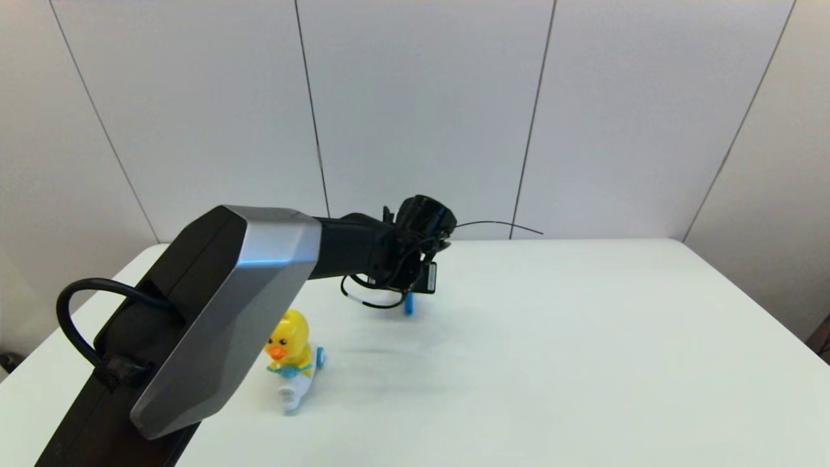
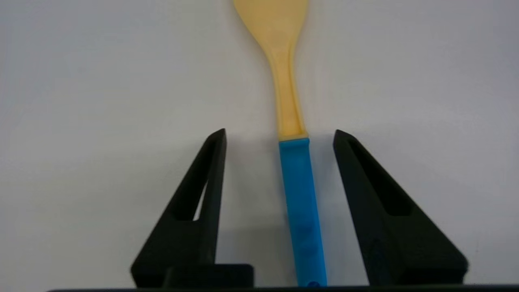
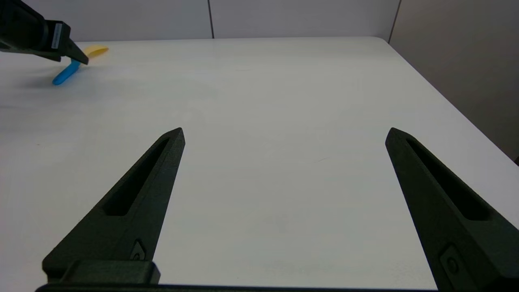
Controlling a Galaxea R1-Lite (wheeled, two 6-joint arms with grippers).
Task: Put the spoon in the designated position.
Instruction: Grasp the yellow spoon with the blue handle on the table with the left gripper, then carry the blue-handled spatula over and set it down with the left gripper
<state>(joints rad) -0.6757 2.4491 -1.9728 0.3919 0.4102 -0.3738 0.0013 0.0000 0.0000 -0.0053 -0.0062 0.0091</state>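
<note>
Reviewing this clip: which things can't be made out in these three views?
- Head view: the yellow-and-blue plastic spoon is covered by the left gripper, bar its blue end.
- Left wrist view: spoon bowl cut off by the edge.
- Right wrist view: yellow duck toy out of frame; right gripper open over bare table.

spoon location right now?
The spoon lies flat on the white table, left of centre toward the far edge, between the open fingers of the left gripper, beyond the duck toy.
</note>
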